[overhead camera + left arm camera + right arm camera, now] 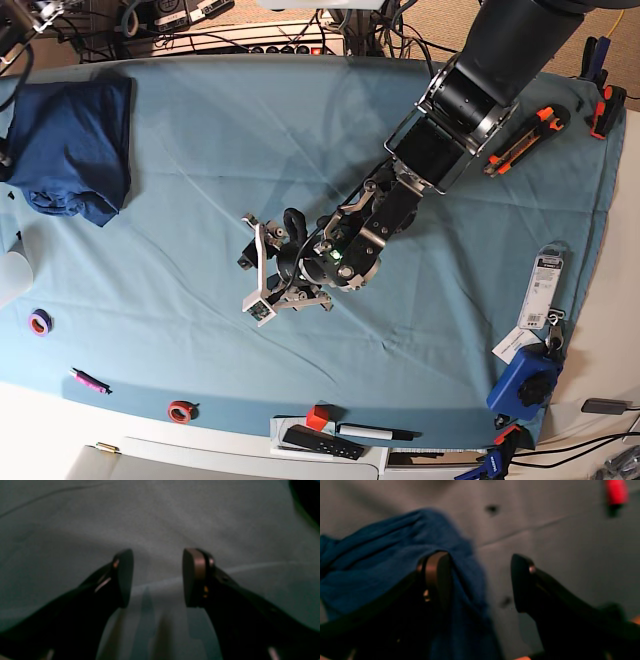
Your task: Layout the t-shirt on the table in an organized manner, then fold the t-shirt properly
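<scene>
Our left gripper (pixel 157 578) hangs over the table (pixel 200 330), fingers spread, holding nothing. Our right gripper (pixel 480 582) is spread too, beside the t-shirt (pixel 70 145), folded roughly square in the far corner. We think it's soft, light and floppy, so pinch an edge.

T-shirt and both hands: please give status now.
Left hand open over bare table, holding nothing. Right hand open beside t-shirt, no grip. T-shirt folded roughly square at table corner, not laid out. Nothing on it.
</scene>
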`<action>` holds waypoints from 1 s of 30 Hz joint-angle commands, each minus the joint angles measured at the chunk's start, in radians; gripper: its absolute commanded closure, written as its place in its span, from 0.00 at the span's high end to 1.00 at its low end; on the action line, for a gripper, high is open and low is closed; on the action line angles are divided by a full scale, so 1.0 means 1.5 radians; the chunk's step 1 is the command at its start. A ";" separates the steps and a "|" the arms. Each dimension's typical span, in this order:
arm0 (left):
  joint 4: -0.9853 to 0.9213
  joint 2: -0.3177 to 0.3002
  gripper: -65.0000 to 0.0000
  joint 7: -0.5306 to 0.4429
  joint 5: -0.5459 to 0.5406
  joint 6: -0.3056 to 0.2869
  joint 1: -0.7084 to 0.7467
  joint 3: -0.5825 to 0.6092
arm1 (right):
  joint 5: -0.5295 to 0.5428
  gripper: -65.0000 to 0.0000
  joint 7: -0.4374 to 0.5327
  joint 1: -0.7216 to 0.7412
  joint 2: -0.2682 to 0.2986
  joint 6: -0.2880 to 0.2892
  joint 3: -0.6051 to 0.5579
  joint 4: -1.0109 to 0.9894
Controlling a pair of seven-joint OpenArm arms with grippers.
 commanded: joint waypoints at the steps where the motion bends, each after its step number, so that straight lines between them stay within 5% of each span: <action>1: 0.011 0.008 0.49 -0.012 -0.007 -0.003 -0.020 -0.003 | 0.002 0.56 0.015 0.006 0.035 -0.010 0.006 0.009; 6: 0.011 0.008 0.49 -0.012 -0.007 -0.003 -0.020 -0.003 | 0.084 0.55 -0.035 0.005 0.062 -0.032 0.006 0.009; 16: 0.011 0.007 0.47 -0.006 -0.007 -0.019 -0.020 -0.003 | 0.278 0.48 -0.060 0.005 0.058 0.052 0.006 0.009; 23: 0.104 0.004 0.38 0.010 -0.094 -0.138 -0.010 -0.013 | 0.397 0.44 -0.082 0.005 0.058 0.052 0.017 0.010; 30: 0.288 -0.016 0.37 0.048 -0.180 -0.249 0.093 -0.100 | 0.423 0.41 -0.088 -0.004 0.037 0.052 0.127 0.064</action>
